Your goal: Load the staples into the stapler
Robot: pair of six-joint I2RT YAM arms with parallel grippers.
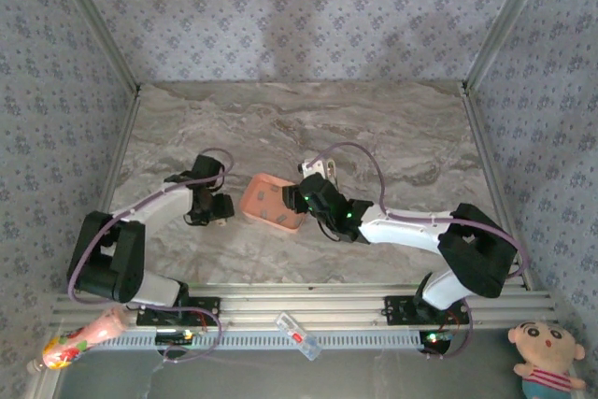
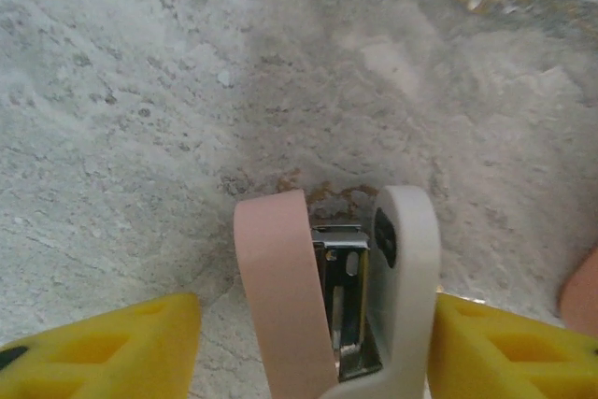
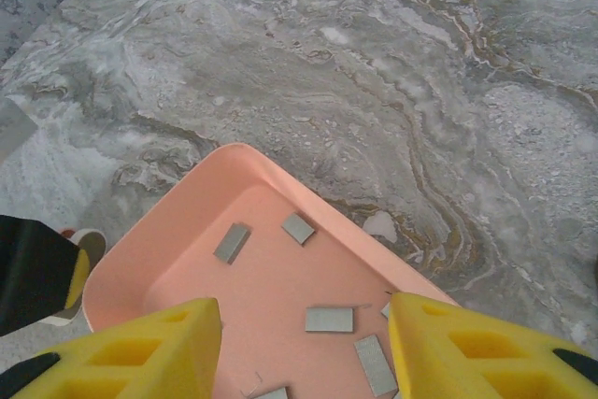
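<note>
Beneath right pincer, staples in tray

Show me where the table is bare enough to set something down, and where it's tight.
Bare: the wide far stretch of table between the tray and the back wall; the right side beyond the right arm; the near strip between tray and rail. Crowded: the middle, where left tool, stapler, tray and right tool sit close.

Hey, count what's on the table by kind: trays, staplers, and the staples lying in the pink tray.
Pink tray: 1
Stapler: 1
Staples: 6 in sight, two of them partly cut off
Total: 8
</note>
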